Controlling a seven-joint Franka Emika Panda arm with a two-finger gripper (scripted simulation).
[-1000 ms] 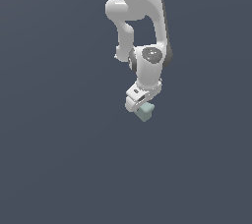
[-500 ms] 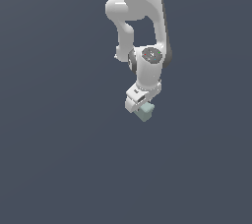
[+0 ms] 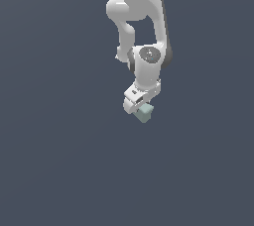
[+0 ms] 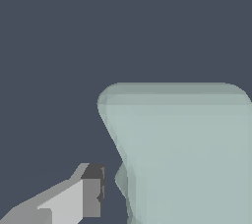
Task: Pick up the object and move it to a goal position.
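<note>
I see my gripper at the frame's centre touching the block, though I cannot tell whether the fingers grip it, and no goal shows.

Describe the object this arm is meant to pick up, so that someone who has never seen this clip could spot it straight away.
Find the white Panda arm reaching down from the top of the exterior view, and follow it to the white gripper at its lower end. The object sits right at the gripper's tip: a small pale mint-green block with angled faces, the only coloured thing against the plain dark grey-blue background.
</note>
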